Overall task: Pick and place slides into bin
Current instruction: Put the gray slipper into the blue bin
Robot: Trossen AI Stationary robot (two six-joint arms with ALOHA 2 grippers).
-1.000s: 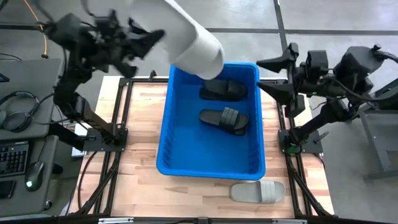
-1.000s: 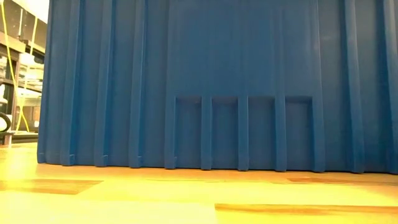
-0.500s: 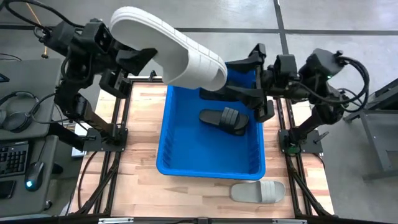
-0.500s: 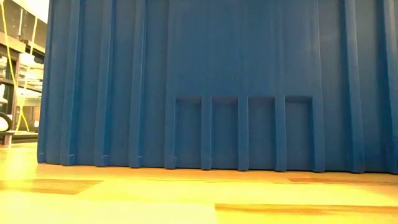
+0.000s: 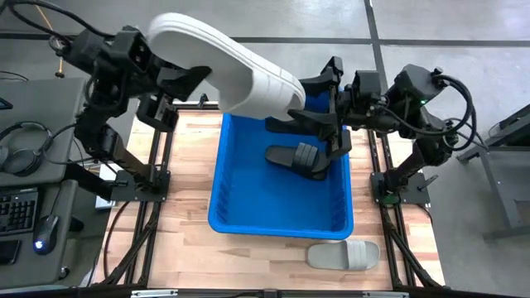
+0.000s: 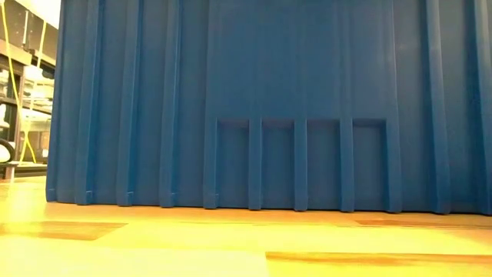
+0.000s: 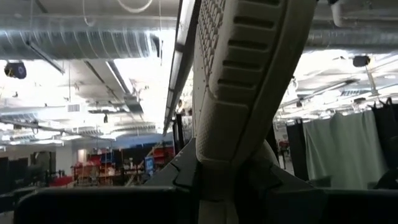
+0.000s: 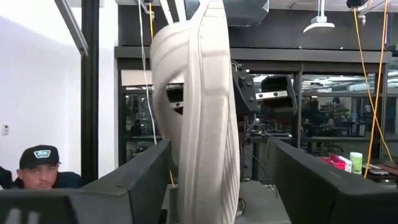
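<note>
Wooden boards make up the table (image 5: 186, 207), which sits in a dark metal frame on a grey floor; a desk with a keyboard (image 5: 16, 211), mouse and headphones (image 5: 18, 141) stands beside it on the left. Beyond the table lies a large workshop hall with ceiling ducts, strip lights and hanging yellow cables. A person in a dark cap (image 8: 38, 157) shows in the right wrist view; the small patch on the cap is too small to read, and no other writing is legible.

The left gripper (image 5: 189, 76) is raised above the bin's far left corner, its fingers pressed together on one end of a white slide (image 5: 228, 64), which juts out towards the right arm with its ribbed sole showing in the left wrist view. The right gripper (image 5: 319, 106) reaches in from the right over the bin's far end, fingers spread wide, one on each side of the slide's free end; whether they touch it cannot be told.

The blue bin (image 5: 225, 190) stands in the middle of the table, and its ribbed wall fills the low view. Two black slides lie inside, one (image 5: 298, 159) near the middle and another (image 5: 291, 124) at the far end, partly hidden by the grippers. A grey slide (image 5: 344, 254) lies on the boards just outside the bin's near right corner.
</note>
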